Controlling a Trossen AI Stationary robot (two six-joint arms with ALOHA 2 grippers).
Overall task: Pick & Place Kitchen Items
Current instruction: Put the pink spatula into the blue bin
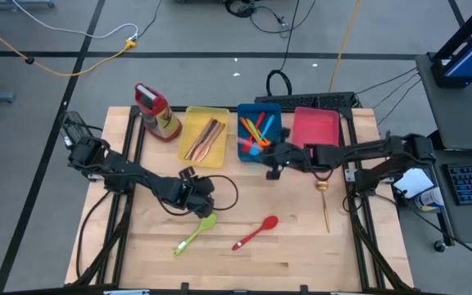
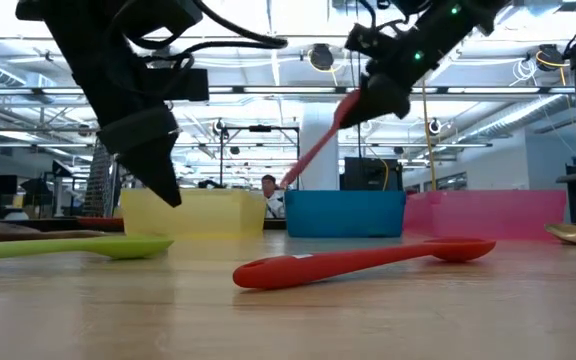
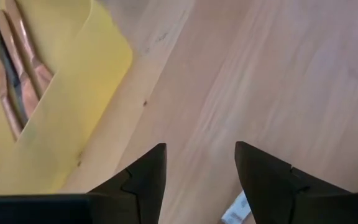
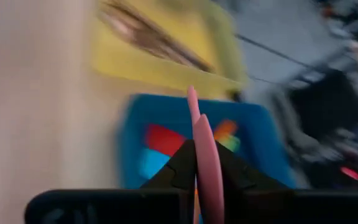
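Observation:
My right gripper is shut on a pink utensil at the near edge of the blue tray, which holds several coloured plastic utensils. My left gripper is open and empty over bare wood, just above the green spoon. The green spoon, a red spoon and a gold metal spoon lie flat on the table. Brown wooden knives lie in the yellow tray. In the left wrist view only table shows between the fingers. My right gripper pinches the pink utensil between its two fingers, which lie along its length. In the low view the utensil is lifted clear, slanting down from the fingers with its free end above the blue tray's wall.
A pink tray stands to the right of the blue one. A red-capped yellow-and-red bottle lies left of the yellow tray. Bare wood lies along the table's near edge. A person shows far off in the low view.

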